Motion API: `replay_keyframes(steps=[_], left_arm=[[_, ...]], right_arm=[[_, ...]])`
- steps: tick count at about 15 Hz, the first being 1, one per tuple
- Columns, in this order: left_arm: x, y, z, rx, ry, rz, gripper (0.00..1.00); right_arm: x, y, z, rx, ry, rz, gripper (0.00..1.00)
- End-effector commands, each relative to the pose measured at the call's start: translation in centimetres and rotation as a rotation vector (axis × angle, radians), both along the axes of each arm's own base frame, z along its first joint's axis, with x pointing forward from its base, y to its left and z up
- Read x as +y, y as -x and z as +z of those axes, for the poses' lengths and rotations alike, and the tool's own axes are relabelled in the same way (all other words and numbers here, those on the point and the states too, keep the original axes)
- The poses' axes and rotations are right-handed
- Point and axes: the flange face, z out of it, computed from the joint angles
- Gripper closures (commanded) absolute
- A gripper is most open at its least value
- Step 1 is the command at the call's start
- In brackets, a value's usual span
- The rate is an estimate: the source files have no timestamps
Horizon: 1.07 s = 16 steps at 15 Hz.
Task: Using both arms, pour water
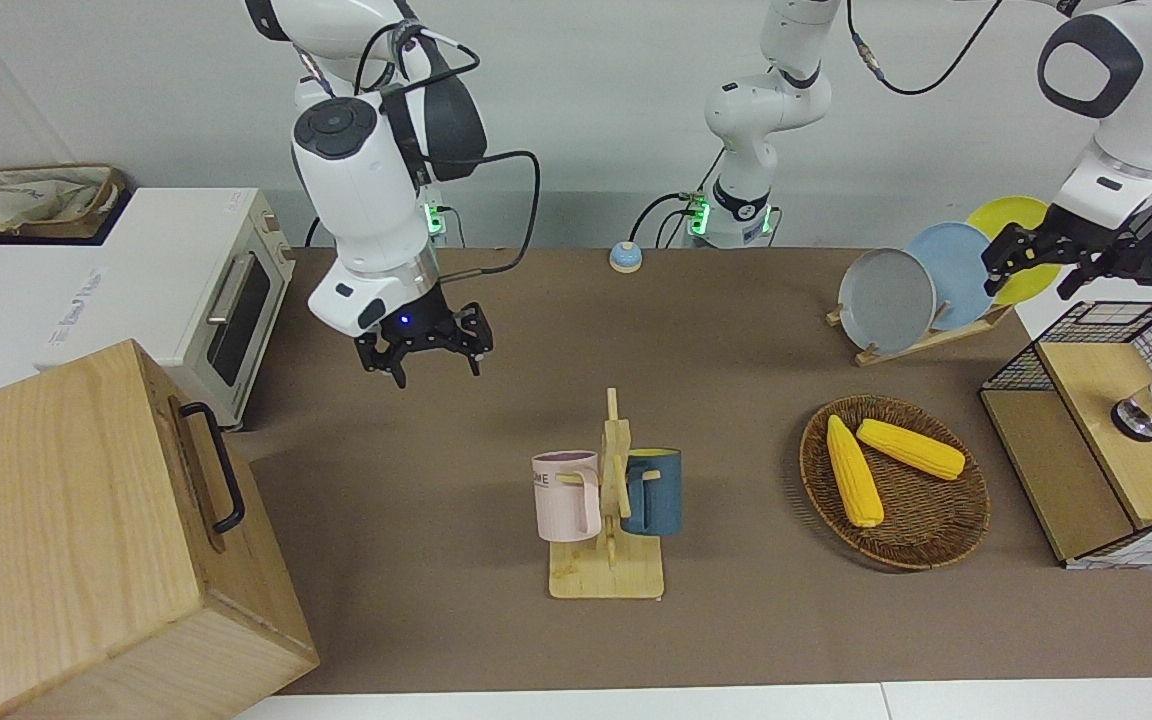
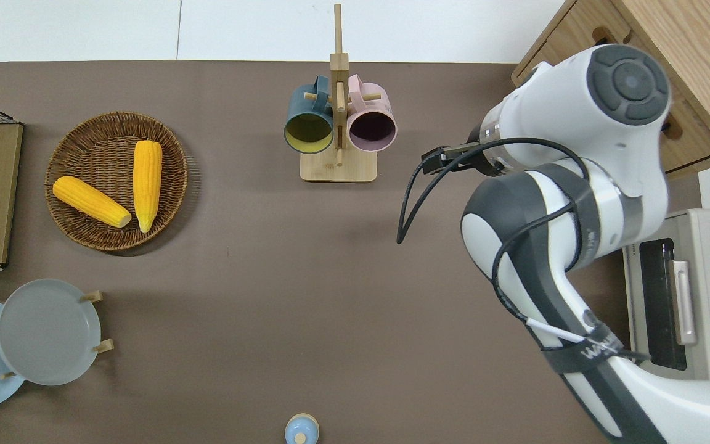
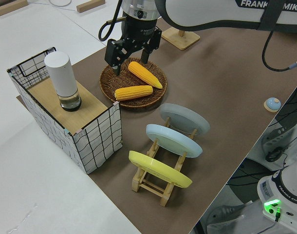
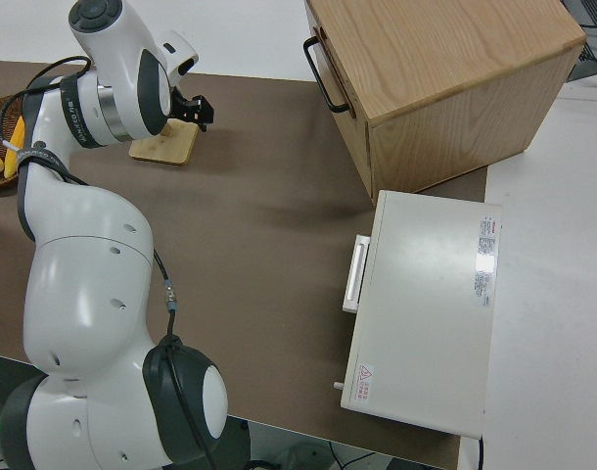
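Observation:
My right gripper (image 1: 426, 360) hangs open in the air over the brown mat, beside the wooden mug rack (image 1: 606, 575) toward the right arm's end of the table. In the right side view the same right gripper (image 4: 194, 108) shows near the rack's base. A pink mug (image 1: 566, 497) and a dark blue mug (image 1: 654, 492) hang on the rack. My left gripper (image 1: 1034, 272) is open and empty, raised at the left arm's end and out of the overhead view. A white cylinder (image 3: 63, 80) with a metal base stands on the wire crate (image 1: 1096, 320). No water shows.
A wicker basket (image 1: 916, 548) holds two corn cobs. A rack of plates (image 1: 886, 300) stands nearer to the robots than the basket. A white toaster oven (image 1: 206, 290) and a large wooden box (image 1: 66, 530) fill the right arm's end. A small blue bell (image 1: 624, 258) sits near the robots.

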Motion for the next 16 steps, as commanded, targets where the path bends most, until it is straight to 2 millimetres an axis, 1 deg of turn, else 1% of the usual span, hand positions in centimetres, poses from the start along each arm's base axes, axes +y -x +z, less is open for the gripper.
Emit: replay_keyframes(steps=[1,3,4,5,7,8,9,11,12,13,16], left_arm=[[3.8,-0.6,-1.0,-0.049,-0.019,-0.055,0.00],[6.6,-0.1,-1.7,-0.073,-0.014,-0.051,0.00],[8.2,0.0,-1.7,-0.116,0.007,-0.038,0.00],[10.2,0.2,-1.8,-0.157,0.033,-0.035,0.00],[12.9,0.4,-2.3,-0.207,0.068,-0.029,0.00],[14.3,0.4,-2.3,-0.253,0.066,-0.012,0.00],[14.7,0.2,-2.2,-0.291,0.053,-0.018,0.00],[15.2,-0.4,-2.5,-0.359,0.071,0.000,0.00],[15.3,-0.7,-2.6,-0.404,0.090,0.019,0.00],[15.5,-1.1,-2.9,-0.447,0.114,0.041,0.00],[15.4,-2.4,-3.9,-0.528,0.160,0.067,0.00]], right_arm=[[4.1,-0.8,-2.5,-0.088,0.017,0.089,0.009],[4.6,-2.1,-3.4,-0.178,0.054,0.120,0.009],[4.8,-2.7,-3.9,-0.203,0.058,0.137,0.009],[5.1,-3.1,-3.9,-0.236,0.058,0.172,0.009],[5.2,-3.8,-3.9,-0.317,0.074,0.260,0.009],[4.8,-4.4,-3.8,-0.356,0.080,0.279,0.011],[4.5,-4.7,-3.6,-0.374,0.077,0.276,0.011],[5.0,-4.8,-3.7,-0.390,0.072,0.281,0.023],[5.2,-4.9,-3.5,-0.403,0.073,0.286,0.059],[5.2,-4.9,-3.4,-0.412,0.077,0.290,0.113],[5.3,-5.0,-3.4,-0.427,0.087,0.299,0.222]])
